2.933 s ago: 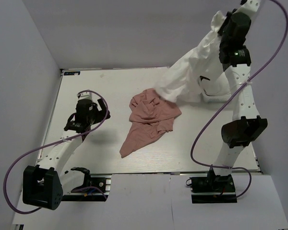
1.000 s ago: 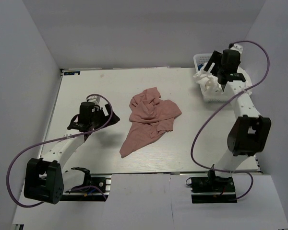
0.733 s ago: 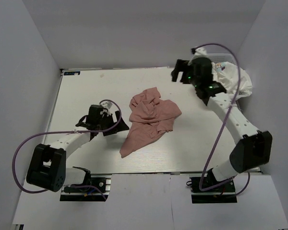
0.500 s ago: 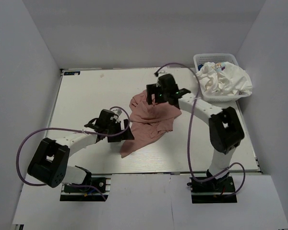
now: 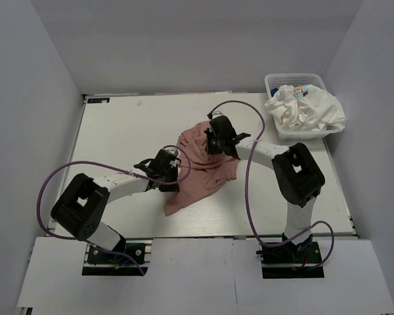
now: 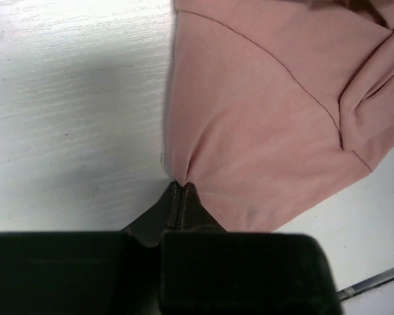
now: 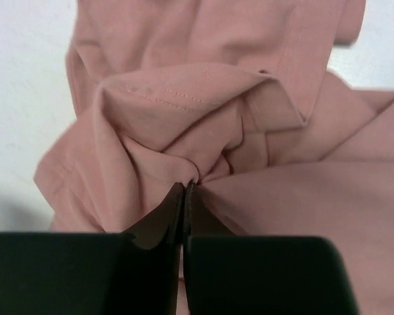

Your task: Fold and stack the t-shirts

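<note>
I am pinching the near left edge of the pink t-shirt (image 6: 269, 118) with my left gripper (image 6: 182, 187), jaws pressed together on a thin fold of soft matte cloth, likely so I can pull the crumpled heap flat on the pale table (image 5: 118, 125). Farther in, my right gripper (image 7: 186, 187) is nipping a bunched, stitched hem likewise, while the white t-shirt (image 5: 308, 111) is lying rumpled in the far basket (image 5: 295, 77).

1 high camera overlooks the table (image 5: 118, 125); 2 close wrist cameras share its pink t-shirt (image 5: 203, 174).
</note>
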### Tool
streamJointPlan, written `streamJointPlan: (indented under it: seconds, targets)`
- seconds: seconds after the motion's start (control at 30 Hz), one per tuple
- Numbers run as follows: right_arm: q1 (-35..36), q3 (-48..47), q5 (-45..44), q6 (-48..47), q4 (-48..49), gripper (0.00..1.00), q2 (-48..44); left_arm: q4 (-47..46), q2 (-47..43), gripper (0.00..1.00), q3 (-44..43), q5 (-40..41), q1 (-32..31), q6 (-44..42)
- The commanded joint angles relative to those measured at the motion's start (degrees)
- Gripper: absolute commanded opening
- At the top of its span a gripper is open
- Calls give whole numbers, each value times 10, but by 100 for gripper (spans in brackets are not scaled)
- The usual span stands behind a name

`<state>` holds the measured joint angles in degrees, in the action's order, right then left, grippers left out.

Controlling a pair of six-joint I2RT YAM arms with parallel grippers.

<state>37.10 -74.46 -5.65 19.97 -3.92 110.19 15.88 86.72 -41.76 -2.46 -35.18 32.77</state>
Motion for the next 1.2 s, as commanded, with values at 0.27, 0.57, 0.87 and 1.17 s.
streamJointPlan:
  seconds: [0.27,0.57,0.87,1.17]
  targets:
    - [-3,155,-55,18,113,0,-252,46,-132,0,-27,193,-22,14]
    - [-6,167,-379,-39,101,0,-422,204,-257,0,-181,543,-17,112]
    - [-4,150,-369,-85,82,0,-619,65,-428,0,-245,549,-17,-9]
    - [-4,37,-297,-110,17,0,-690,30,-496,0,-304,491,-12,-104]
